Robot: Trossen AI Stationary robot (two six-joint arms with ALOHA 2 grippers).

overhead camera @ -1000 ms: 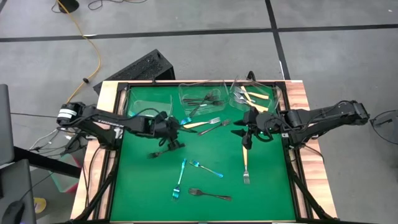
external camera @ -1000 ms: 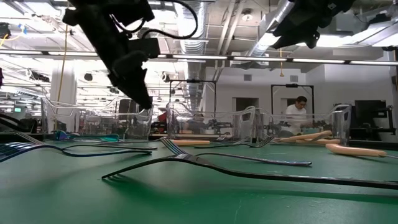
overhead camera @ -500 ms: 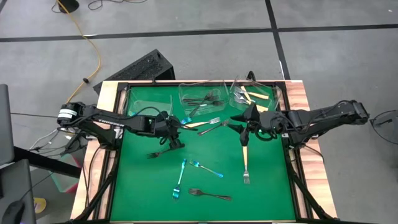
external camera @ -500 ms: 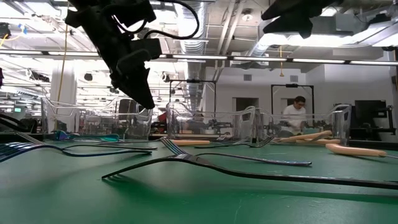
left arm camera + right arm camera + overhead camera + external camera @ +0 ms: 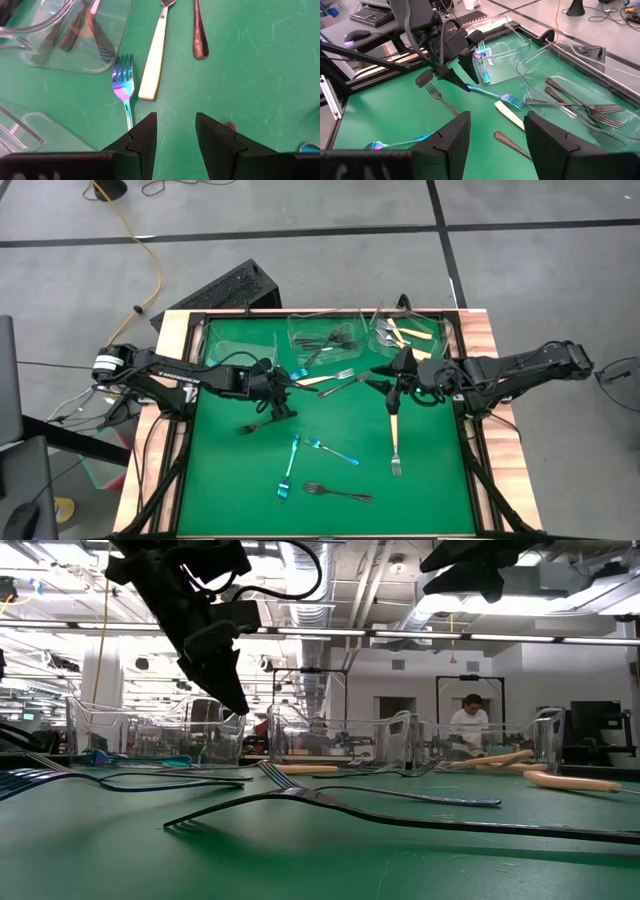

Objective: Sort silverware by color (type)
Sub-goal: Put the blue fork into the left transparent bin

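Sorting partly done, to judge by the tubs: dark forks in the middle tub, cream-handled forks in the right tub, one shiny blue piece visible in the left tub.

Step in hand, most likely: lining up the next pick-ups.

Left gripper low over the green desk, jaws apart and empty, hanging just beside an iridescent blue fork. Blue fork flat on the desk close against the middle tub, with a cream fork and a dark handle lying alongside, all apart from one another.

Right gripper raised over the desk near the right tub, jaws likewise apart, nothing between them. Long cream-handled fork flat on the desk just in front of it.

Loose nearer the front edge: two more blue forks and a dark fork.

Next, for the left: shift sideways until the jaws straddle the blue fork's thin stem, drop almost to the desk, close, lift, carry to the left tub. Little room beside the middle tub's wall, so a careful approach. For the right: come down over the cream handle, close across its width.
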